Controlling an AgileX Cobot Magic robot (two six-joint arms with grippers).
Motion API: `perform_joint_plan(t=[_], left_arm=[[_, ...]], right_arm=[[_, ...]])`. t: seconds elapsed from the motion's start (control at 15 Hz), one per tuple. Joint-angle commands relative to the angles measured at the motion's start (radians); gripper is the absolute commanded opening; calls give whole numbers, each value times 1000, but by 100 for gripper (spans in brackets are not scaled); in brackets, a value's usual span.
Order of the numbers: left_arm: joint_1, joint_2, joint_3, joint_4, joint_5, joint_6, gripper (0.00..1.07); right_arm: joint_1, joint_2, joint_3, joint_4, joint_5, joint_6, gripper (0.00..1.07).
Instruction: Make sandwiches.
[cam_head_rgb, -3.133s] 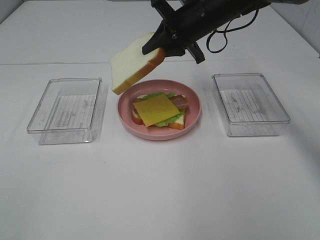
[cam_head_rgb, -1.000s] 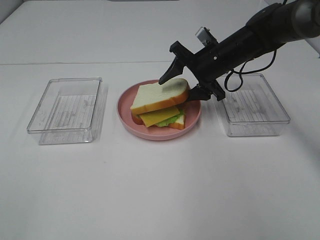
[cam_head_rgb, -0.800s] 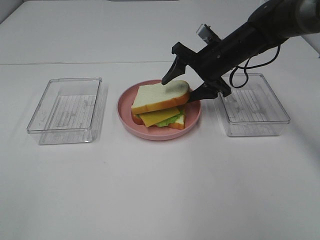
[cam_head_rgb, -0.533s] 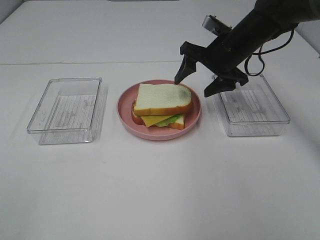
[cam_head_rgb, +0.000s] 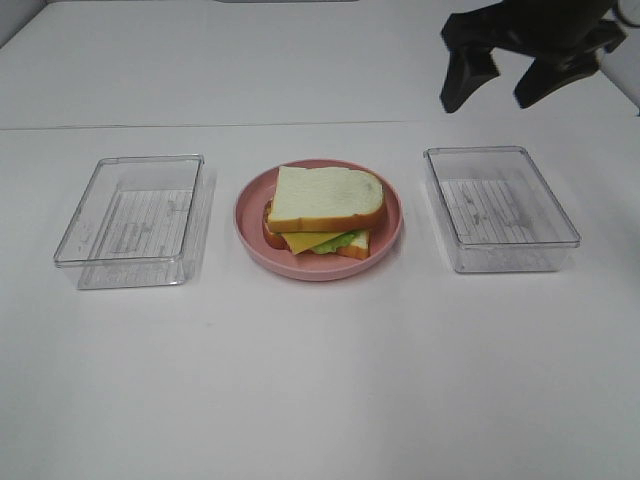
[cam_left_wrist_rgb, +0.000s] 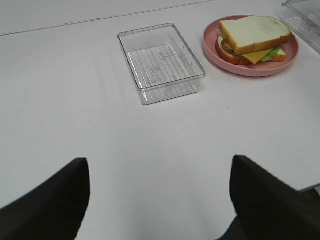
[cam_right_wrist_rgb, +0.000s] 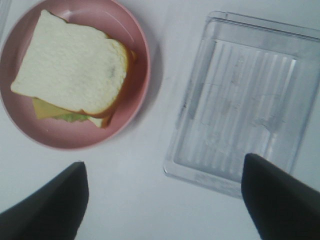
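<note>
A finished sandwich (cam_head_rgb: 322, 211) sits on the pink plate (cam_head_rgb: 390, 230) at the table's middle: white bread on top, yellow cheese and green lettuce showing below, bread underneath. It also shows in the left wrist view (cam_left_wrist_rgb: 254, 38) and the right wrist view (cam_right_wrist_rgb: 74, 72). My right gripper (cam_head_rgb: 497, 85) is open and empty, raised high at the back right, above the right box. My left gripper (cam_left_wrist_rgb: 159, 195) is open and empty, well apart from the plate (cam_left_wrist_rgb: 280, 65), over bare table.
A clear plastic box (cam_head_rgb: 135, 220) stands left of the plate and another clear box (cam_head_rgb: 497, 207) stands right of it; both hold nothing. The right box shows in the right wrist view (cam_right_wrist_rgb: 240, 105), the left box in the left wrist view (cam_left_wrist_rgb: 161, 61).
My right gripper lowered the top bread slice onto the stack, let it go, then lifted up and back to the right. The left arm has not moved.
</note>
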Motion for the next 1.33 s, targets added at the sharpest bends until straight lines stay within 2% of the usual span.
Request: perform_joint_plan(t=[0.07, 0.27, 0.4, 0.53, 0.6, 0.8, 0.87, 1.0, 1.13, 1.27, 1.33], left_arm=[[1, -20, 1, -4, -11, 1, 74], [1, -20, 1, -4, -11, 1, 74], [1, -20, 1, -4, -11, 1, 74], [1, -20, 1, -4, -11, 1, 74], [1, -20, 1, -4, -11, 1, 74], [1, -20, 1, -4, -11, 1, 74], [1, -20, 1, -4, -11, 1, 74], [1, -20, 1, -4, -11, 2, 74], [1, -20, 1, -5, -11, 3, 74], [1, -20, 1, -6, -11, 4, 74], [1, -20, 1, -6, -11, 4, 74]], right_arm=[[2, -126, 2, -90, 136, 28, 79], [2, -255, 2, -101, 276, 28, 78], [2, -416, 74, -99, 310, 28, 78], [2, -557, 240, -99, 310, 29, 78], [2, -597, 290, -99, 310, 29, 78], [2, -848, 568, -98, 308, 29, 78], [2, -975, 700, -95, 303, 29, 78], [2, -1148, 817, -96, 296, 25, 78], [2, -1261, 883, -96, 253, 25, 78], [2, -1484, 1002, -96, 83, -22, 78], [2, -1515, 1018, -96, 70, -34, 78]])
